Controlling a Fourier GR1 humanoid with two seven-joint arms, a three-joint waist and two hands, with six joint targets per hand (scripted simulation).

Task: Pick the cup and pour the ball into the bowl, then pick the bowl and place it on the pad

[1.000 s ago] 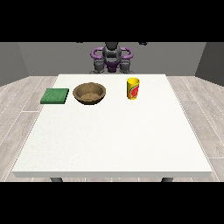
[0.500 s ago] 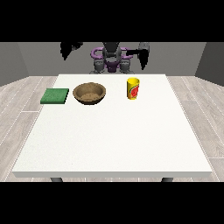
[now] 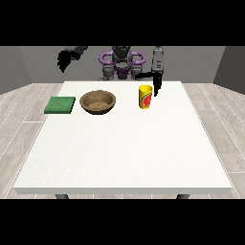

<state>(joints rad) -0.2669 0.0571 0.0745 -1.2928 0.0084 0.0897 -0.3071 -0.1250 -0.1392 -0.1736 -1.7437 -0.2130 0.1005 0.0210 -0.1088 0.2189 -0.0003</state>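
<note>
Right of centre, my hand (image 3: 156, 86) hangs just beside the yellow cup (image 3: 145, 97), empty, ready to take it, though whether my fingers are spread I cannot tell.

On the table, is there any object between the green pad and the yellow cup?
Yes. In the front view the brown bowl stands between the green pad and the yellow cup, nearer the pad; only bare white table separates them otherwise.
</note>
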